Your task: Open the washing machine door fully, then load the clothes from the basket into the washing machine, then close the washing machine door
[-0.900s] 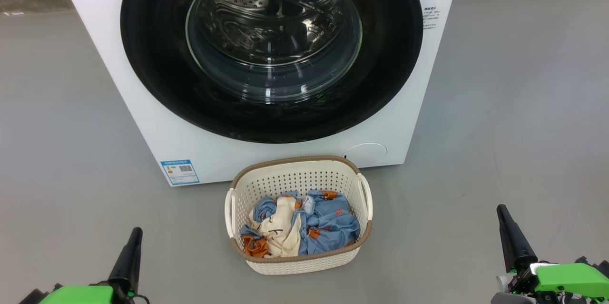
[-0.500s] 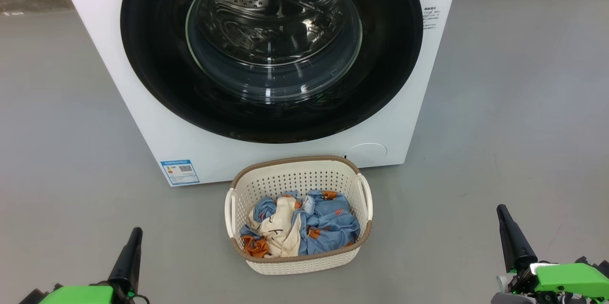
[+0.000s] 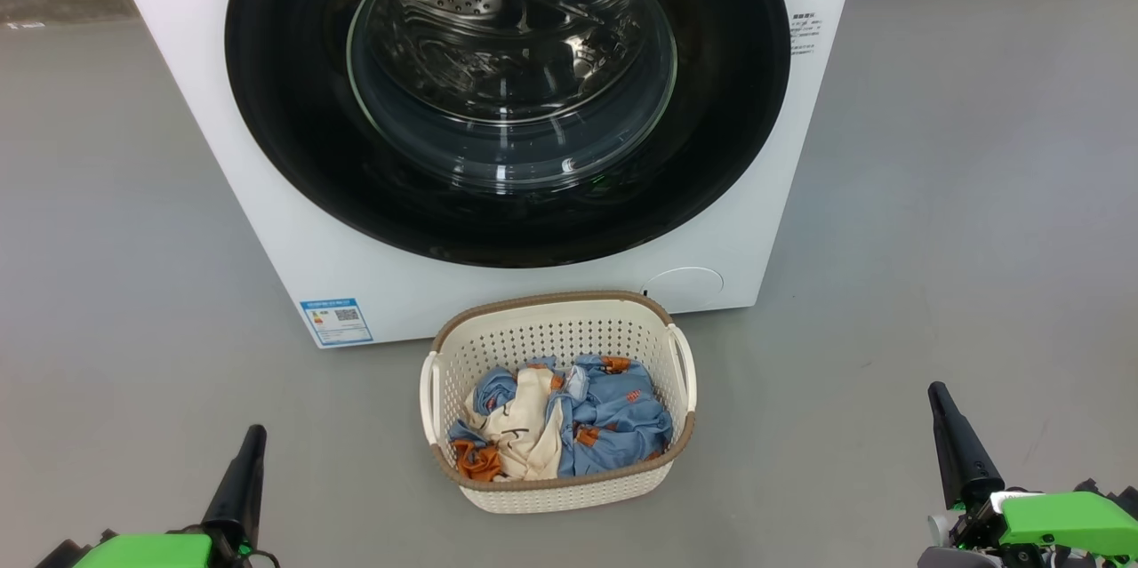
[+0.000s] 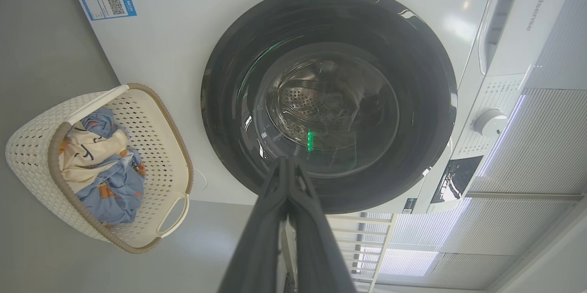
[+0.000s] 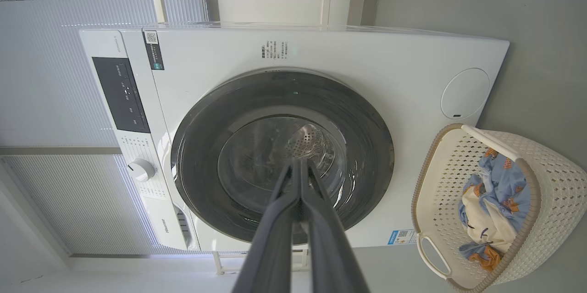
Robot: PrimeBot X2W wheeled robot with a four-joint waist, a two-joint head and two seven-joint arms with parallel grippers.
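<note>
The washing machine (image 3: 267, 221) stands square in front of the robot, white and heavy; I doubt it moves if pulled on. Trouble more likely starts at the washing machine door (image 3: 507, 88), which is shut flush against the front. Its wide black rim is glossy and I cannot make out a handle or which side the hinge is on. A finger hooking the wrong edge would likely skid off the gloss, or strain against the latch, and the door would open only partway.

The basket (image 3: 569, 497) sits on the floor just in front of the machine, below the door's lower edge and between the two arms. It looks light, so an elbow or forearm reaching for the door could easily shove or tip it.

The clothes (image 3: 605, 417) lie bunched low inside it, blue, cream and orange-brown pieces tangled together. A pinch on one fold may drag the rest over the rim onto the floor, or snag on the door seal.

The left gripper (image 3: 249, 452) and right gripper (image 3: 942, 412) hang low at either side, well apart from everything, each with its fingers pressed together and holding nothing. They must part before any grab, or they will only poke.
</note>
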